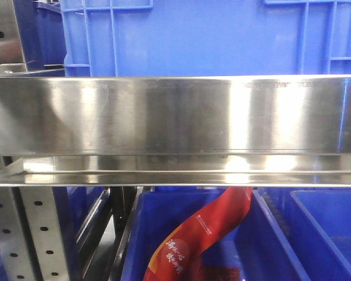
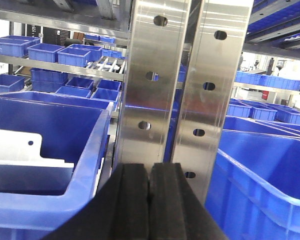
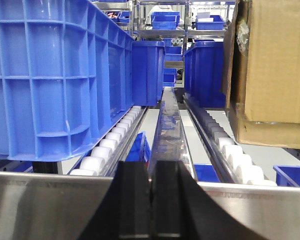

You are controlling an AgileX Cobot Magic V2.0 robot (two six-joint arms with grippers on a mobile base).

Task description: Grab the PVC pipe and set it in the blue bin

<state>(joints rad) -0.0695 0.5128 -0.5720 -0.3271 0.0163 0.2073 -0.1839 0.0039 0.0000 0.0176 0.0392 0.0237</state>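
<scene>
No PVC pipe shows in any view. Blue bins stand all around: a large blue bin [image 1: 210, 35] on the shelf above a steel rail, another blue bin [image 1: 181, 246] below holding a red packet [image 1: 205, 234]. In the left wrist view my left gripper [image 2: 149, 200] is shut with nothing between its black pads, facing a perforated steel upright [image 2: 155, 85], with a blue bin [image 2: 45, 150] to its left and another [image 2: 270, 175] to its right. My right gripper [image 3: 151, 200] is shut and empty in front of a steel rail, with a tall blue bin [image 3: 55, 75] on rollers at left.
A steel shelf rail [image 1: 175, 117] spans the front view. A white sheet [image 2: 20, 147] lies in the left bin. Roller tracks [image 3: 115, 145] and a centre guide rail [image 3: 170, 120] run away from the right gripper. Cardboard boxes [image 3: 275, 65] sit at the right. More blue bins fill the far shelves.
</scene>
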